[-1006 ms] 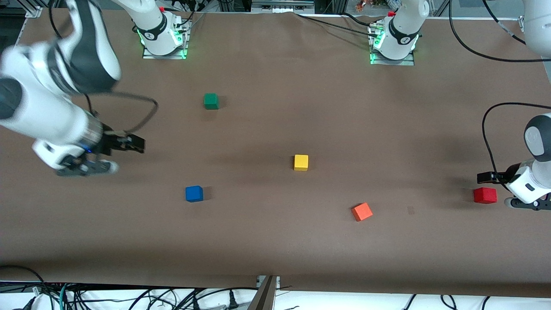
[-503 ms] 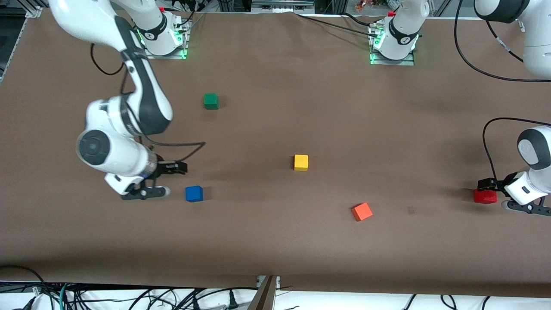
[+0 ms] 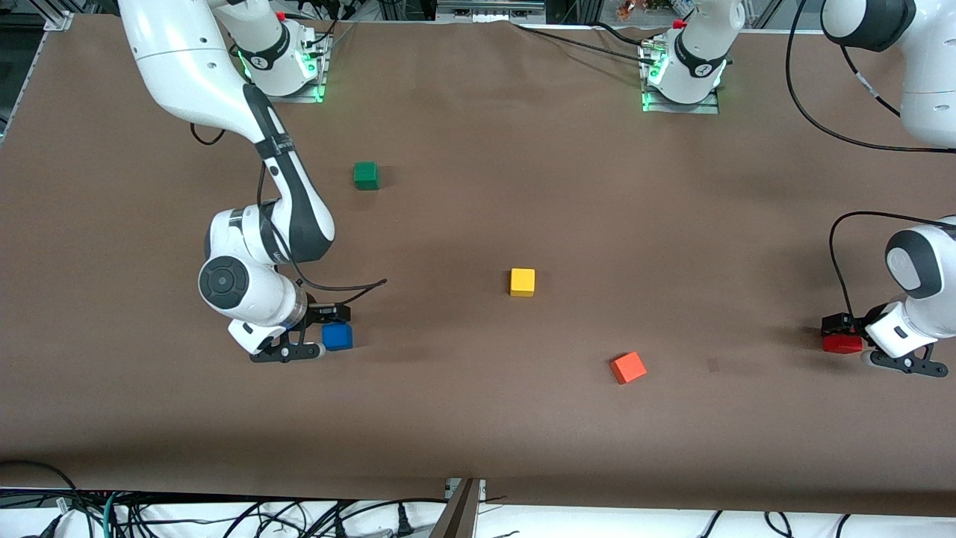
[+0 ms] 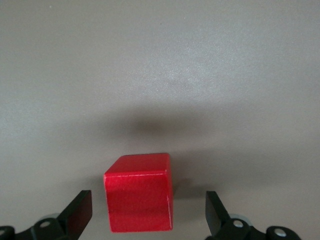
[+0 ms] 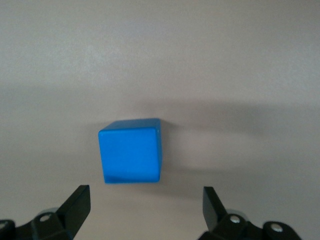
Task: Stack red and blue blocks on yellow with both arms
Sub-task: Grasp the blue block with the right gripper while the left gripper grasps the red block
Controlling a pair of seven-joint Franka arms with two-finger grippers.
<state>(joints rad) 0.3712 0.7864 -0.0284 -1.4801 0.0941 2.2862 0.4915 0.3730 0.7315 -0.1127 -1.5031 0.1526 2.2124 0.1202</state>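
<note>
Red block (image 3: 842, 344) sat on the brown desk (image 3: 478, 418) at the left arm's end, partly hidden in the front view under the left gripper (image 3: 842, 334), with only a low red strip showing. In the left wrist view, seen whole: a deep red matte cube (image 4: 138, 192), standing between the two black fingertips (image 4: 77, 212), a gap on either side, nothing touching. Jaws of the left gripper (image 4: 148, 213) spread wide, holding nothing.

Blue block (image 3: 337, 336) lay toward the right arm's end, about as near the front camera as the red one, one edge covered by the right gripper (image 3: 326, 329) just beside it. In the right wrist view, a bright blue matte cube (image 5: 130, 151) with its own shadow on the desk, ahead of the fingertips (image 5: 75, 205) rather than between them. Jaws of the right gripper (image 5: 145, 206) likewise wide apart and empty.

Yellow block (image 3: 522, 282) stood alone near the middle of the desk, well apart from both grippers, nothing on top. Orange-red cube (image 3: 628, 368) lay nearer the camera, turned at an angle, between the yellow and the red. Green cube (image 3: 366, 175) sat farther from the camera, closer to the right arm's base (image 3: 284, 67). Left arm (image 3: 915, 299) cut off at the picture's edge.
</note>
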